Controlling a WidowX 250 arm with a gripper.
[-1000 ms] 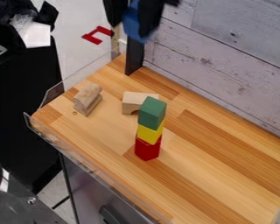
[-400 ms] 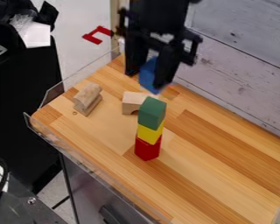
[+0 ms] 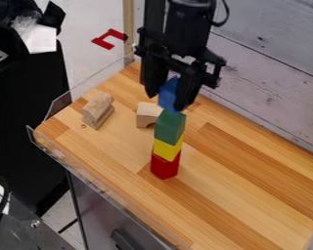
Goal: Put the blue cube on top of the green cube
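Hanging in from 12 o'clock, black two-finger gripper [image 3: 166,100]. Near centre, slim tower [image 3: 166,149]: red cube [image 3: 164,167], yellow cube [image 3: 166,150], green cube [image 3: 169,128] topmost. Pinched between gripper fingertips: blue cube [image 3: 167,94], just toward 12 o'clock from green; contact unclear. Could topple whole tower if lowered off-centre or pressed sideways; could slide off if released tilted, or catch on a fingertip when opening.

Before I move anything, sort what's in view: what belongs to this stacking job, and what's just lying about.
Part of the job:
- blue cube, in the gripper
- green block, the target
- yellow block and red block, supporting it

Just lying about:
- arched wooden block
- grooved wooden block
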